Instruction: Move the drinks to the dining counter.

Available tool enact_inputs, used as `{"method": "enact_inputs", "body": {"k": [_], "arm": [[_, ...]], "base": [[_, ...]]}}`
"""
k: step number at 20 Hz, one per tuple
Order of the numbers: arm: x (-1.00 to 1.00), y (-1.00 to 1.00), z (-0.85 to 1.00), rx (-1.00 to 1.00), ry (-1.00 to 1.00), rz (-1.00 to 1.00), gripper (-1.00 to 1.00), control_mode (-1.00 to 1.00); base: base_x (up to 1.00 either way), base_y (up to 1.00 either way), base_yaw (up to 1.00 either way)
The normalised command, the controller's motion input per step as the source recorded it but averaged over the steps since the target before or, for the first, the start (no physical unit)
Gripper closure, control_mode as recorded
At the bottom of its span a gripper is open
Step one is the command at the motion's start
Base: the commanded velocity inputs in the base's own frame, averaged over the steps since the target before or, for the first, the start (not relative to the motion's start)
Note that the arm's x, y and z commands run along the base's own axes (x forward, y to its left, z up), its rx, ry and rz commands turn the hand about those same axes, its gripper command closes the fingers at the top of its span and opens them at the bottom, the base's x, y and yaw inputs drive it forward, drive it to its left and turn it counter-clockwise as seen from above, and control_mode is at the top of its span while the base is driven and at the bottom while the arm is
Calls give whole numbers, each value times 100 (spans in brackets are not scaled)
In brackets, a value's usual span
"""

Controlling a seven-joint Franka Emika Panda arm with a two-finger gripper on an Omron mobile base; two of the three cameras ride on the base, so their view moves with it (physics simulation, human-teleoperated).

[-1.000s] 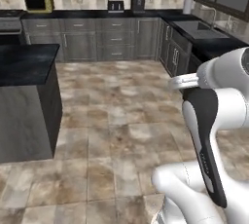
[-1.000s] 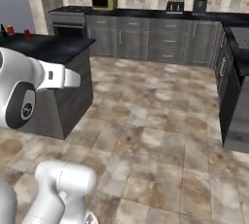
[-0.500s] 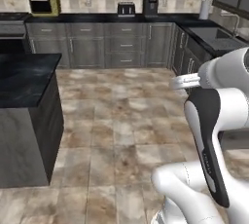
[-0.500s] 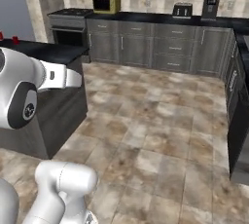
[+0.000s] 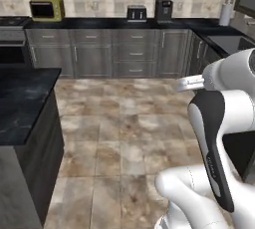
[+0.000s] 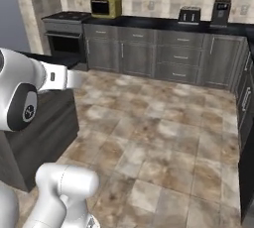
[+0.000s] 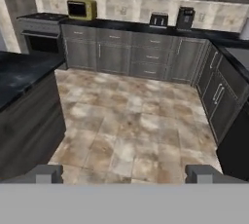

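Note:
My gripper [image 7: 126, 174] shows in the hand view as two grey fingertips [image 7: 47, 173] set wide apart at the bottom, open, with nothing between them but tiled floor. The hand looks out over the kitchen floor toward the back cabinets. The drinks are out of view. A black-topped grey block [image 5: 22, 106] stands to my left, also seen from the other side [image 6: 47, 128]; I cannot tell whether it belongs to the dining counter.
Along the back wall a black counter [image 5: 109, 23] carries a yellow microwave [image 5: 47, 9], a toaster [image 5: 136, 13] and a coffee machine [image 5: 163, 8]. A stove [image 6: 67, 36] sits at its left end. More grey cabinets [image 7: 221, 96] run down the right. The tiled floor [image 5: 124, 123] lies between.
The whole picture has shifted: the base has driven forward, so the back cabinets and the black-topped block look closer. The arm keeps its pose and the gripper stays open.

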Motion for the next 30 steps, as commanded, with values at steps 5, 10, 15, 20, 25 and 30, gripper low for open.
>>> {"method": "enact_inputs", "body": {"k": [5, 10, 15, 20, 25, 30], "arm": [[0, 0, 0, 0, 0, 0, -100, 100], [0, 0, 0, 0, 0, 0, -100, 100], [0, 0, 0, 0, 0, 0, -100, 100], [0, 0, 0, 0, 0, 0, -100, 100], [0, 0, 0, 0, 0, 0, -100, 100], [0, 0, 0, 0, 0, 0, -100, 100]], "base": [[100, 6, 5], [100, 22, 0], [100, 21, 0], [100, 13, 10], [100, -6, 55], [89, -7, 90]]}}
